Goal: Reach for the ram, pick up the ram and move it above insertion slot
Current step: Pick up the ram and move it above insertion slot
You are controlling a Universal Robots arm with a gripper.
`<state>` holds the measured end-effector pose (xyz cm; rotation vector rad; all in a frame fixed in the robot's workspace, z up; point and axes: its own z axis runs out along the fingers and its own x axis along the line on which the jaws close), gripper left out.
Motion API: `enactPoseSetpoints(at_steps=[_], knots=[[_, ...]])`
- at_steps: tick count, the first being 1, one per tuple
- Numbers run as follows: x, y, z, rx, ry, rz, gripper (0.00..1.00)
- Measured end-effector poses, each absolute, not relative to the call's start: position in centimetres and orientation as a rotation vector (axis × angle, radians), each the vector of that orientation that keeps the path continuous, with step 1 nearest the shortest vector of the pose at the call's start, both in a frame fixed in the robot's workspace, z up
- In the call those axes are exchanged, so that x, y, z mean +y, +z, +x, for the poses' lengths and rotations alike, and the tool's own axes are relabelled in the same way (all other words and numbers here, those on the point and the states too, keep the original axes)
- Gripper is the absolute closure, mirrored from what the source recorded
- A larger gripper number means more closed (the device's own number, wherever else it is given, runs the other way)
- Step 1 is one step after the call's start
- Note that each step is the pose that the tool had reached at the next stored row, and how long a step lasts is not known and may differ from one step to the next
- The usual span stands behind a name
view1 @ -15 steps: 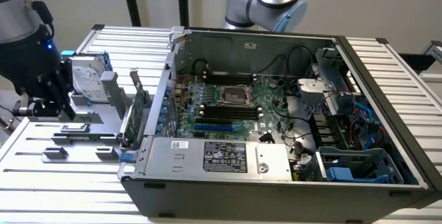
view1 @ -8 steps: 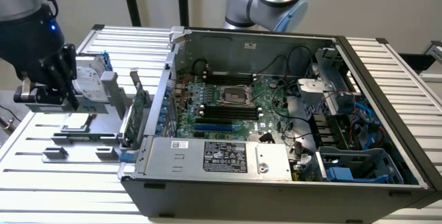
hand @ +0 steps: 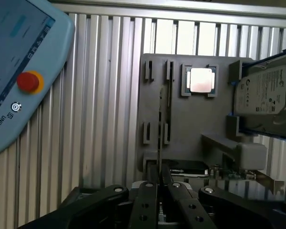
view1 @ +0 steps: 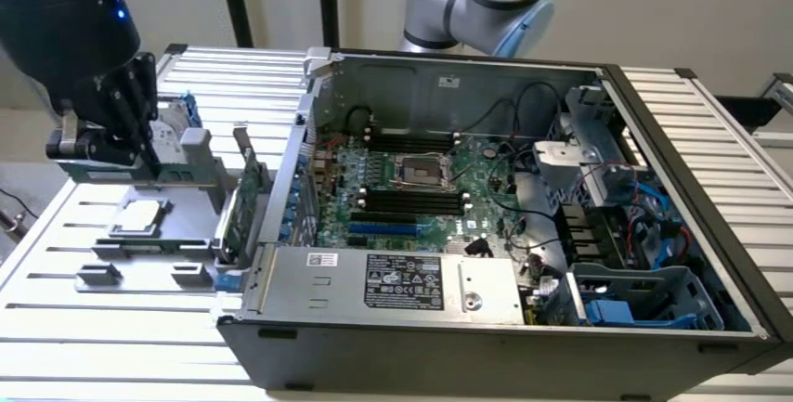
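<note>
In the wrist view the ram [hand: 160, 124] is seen edge-on as a thin green strip over the grey parts fixture [hand: 190, 119], its near end running between my two black fingers. My gripper [hand: 159, 174] is shut on the ram, one finger pressed against each side. In the exterior view my gripper [view1: 147, 165] hangs over the fixture [view1: 149, 244] at the exterior view's left, outside the open computer case. The long black insertion slots [view1: 409, 200] lie on the green motherboard inside the case, well to the right of my gripper.
On the fixture sit a silver CPU chip [hand: 201, 80], a hard drive [hand: 264, 90] in a blue frame and an upright expansion card [view1: 248, 193]. The case's side wall [view1: 288, 179] stands between fixture and motherboard. A teach pendant [hand: 19, 71] lies on the slatted table.
</note>
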<state>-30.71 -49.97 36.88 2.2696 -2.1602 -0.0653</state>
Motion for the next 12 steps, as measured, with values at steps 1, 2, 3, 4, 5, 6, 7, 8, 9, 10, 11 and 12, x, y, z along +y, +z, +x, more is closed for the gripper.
enactPoseSetpoints(at_steps=[1,2,3,4,5,6,7,8,9,10,11,12], knots=[[-50.0,37.1,-30.3,-2.161,-0.069,2.271,0.87],[-50.0,37.3,-29.8,-2.162,-0.072,2.272,0.87],[-50.0,37.5,-29.4,-2.164,-0.075,2.273,0.87],[-50.0,37.7,-28.9,-2.165,-0.078,2.275,0.87],[-50.0,37.9,-28.5,-2.166,-0.082,2.277,0.87],[-50.0,38.1,-28.0,-2.167,-0.085,2.278,0.87],[-50.0,38.2,-27.6,-2.169,-0.088,2.279,0.87],[-50.0,38.3,-27.1,-2.170,-0.091,2.281,0.87],[-50.0,38.4,-26.7,-2.170,-0.093,2.281,0.87],[-50.0,38.4,-26.2,-2.171,-0.094,2.282,0.87],[-49.9,38.4,-25.7,-2.171,-0.095,2.283,0.87],[-49.9,38.4,-25.3,-2.172,-0.096,2.283,0.87]])
